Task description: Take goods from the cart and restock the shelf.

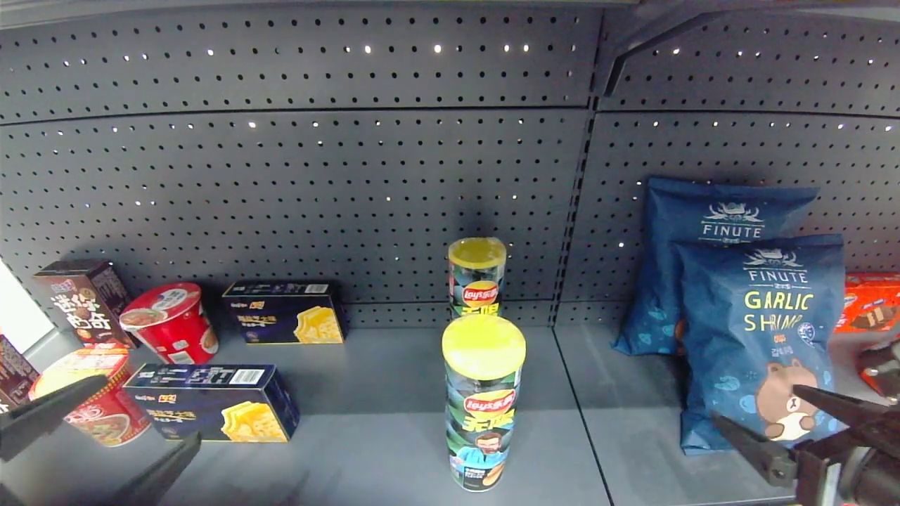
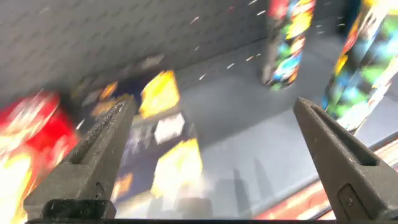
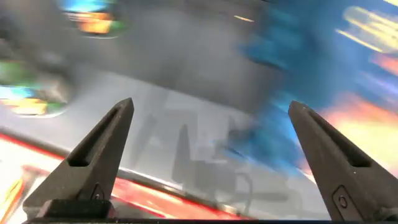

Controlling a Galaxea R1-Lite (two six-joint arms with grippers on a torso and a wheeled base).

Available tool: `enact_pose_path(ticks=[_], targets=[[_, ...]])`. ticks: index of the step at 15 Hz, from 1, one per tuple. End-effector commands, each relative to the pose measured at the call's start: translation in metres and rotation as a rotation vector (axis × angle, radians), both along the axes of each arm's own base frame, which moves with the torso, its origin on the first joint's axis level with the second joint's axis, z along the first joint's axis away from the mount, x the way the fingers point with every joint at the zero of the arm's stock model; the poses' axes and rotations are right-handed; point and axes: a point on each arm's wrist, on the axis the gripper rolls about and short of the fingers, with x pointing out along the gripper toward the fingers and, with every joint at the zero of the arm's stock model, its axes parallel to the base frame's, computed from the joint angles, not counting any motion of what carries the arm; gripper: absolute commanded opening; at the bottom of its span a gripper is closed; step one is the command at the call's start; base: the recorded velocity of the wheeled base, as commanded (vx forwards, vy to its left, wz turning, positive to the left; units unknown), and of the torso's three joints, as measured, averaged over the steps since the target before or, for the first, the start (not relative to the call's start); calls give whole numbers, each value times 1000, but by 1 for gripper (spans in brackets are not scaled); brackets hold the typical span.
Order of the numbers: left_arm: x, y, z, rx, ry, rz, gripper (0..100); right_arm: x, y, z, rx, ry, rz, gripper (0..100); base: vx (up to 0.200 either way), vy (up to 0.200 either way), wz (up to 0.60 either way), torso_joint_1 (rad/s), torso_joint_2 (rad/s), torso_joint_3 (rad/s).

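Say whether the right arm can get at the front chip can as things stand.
Probably yes: the right gripper is open, and only bare shelf lies between it and the front chip can; the garlic shrimp bag is not between them.

Grey shelf (image 1: 365,379). Centre: near chip can (image 1: 484,404), far chip can (image 1: 477,277), both upright. Left: near blue box (image 1: 211,402), far blue box (image 1: 285,311), near noodle cup (image 1: 95,400), far noodle cup (image 1: 169,322), brown box (image 1: 84,302). Right: near snack bag (image 1: 763,337), far snack bag (image 1: 703,225), orange box (image 1: 872,302).

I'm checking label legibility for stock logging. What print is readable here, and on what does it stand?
"FINUTE": rear blue bag.
"FINUTE", "GARLIC", "SH…" (rest glared out): front blue bag.
"Lay's": front can, rear can.
Boxes, cups: characters too small to read.
Wrist views: blurred, unreadable.
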Motion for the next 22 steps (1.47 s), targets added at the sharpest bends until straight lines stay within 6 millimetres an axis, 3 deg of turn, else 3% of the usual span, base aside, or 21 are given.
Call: enact_pose_path(ticks=[1,3,4,5,6,8,22], targets=[[-57,10,-32,-11,-37,101,100,-36,-42,-7,16,-107,-235,100,0,0,0,0,0,0],[-88,15,-59,-1,5,141,100,-53,-56,-14,17,-152,-394,100,0,0,0,0,0,0],[-90,16,-69,15,53,198,100,-67,-59,-26,16,-165,-422,100,0,0,0,0,0,0],[-90,16,-69,15,53,198,100,-67,-59,-26,16,-165,-422,100,0,0,0,0,0,0],[-87,16,-73,13,39,215,100,-93,-62,-43,45,-225,-433,100,0,0,0,0,0,0],[-86,16,-73,3,29,183,100,-122,-65,-70,58,-225,-404,100,0,0,0,0,0,0],[-86,15,-73,-25,41,148,100,-125,-65,-70,60,-209,-407,100,0,0,0,0,0,0]])
